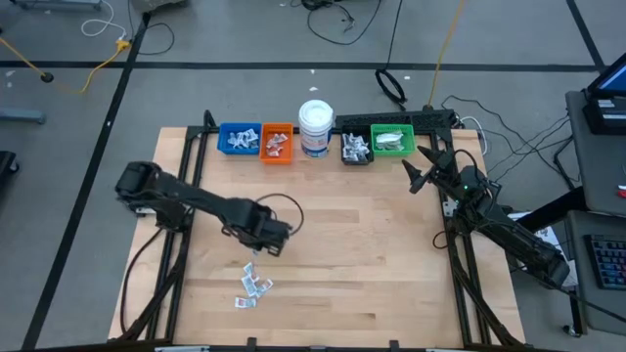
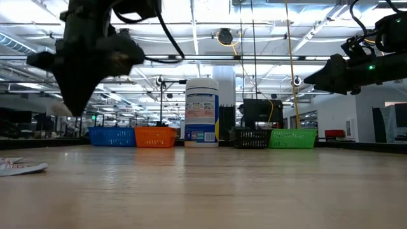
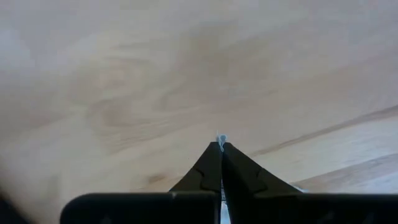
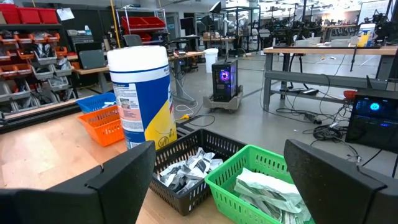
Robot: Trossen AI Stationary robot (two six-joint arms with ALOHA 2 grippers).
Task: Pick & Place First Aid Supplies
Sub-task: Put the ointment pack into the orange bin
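Observation:
Several small white and silvery packets (image 1: 252, 286) lie flat in a loose heap near the table's near edge, and also show in the low view (image 2: 22, 167). My left gripper (image 1: 260, 244) hangs above the table just beyond that heap, fingers pointing down, shut on a thin white packet sliver (image 3: 220, 139). In the low view my left gripper (image 2: 77, 109) is well off the wood. My right gripper (image 1: 421, 176) is open and waits in the air near the green bin (image 1: 392, 142). More packets fill the blue bin (image 1: 239, 139), orange bin (image 1: 277, 143), black bin (image 1: 356, 149) and the green one. My left gripper pinches a thin white packet between its two shut fingers. Only the packet's edge (image 3: 220, 138) pokes out past the fingertips, seen end-on. The fingers come from above, pointing down, and the packet is lifted clear of the table.
A white cylindrical jar with a blue label (image 1: 316, 127) stands between the orange and black bins in the row along the far edge. Bare wood (image 1: 372, 244) spreads across the middle and right of the table. Cables and floor surround the table frame.

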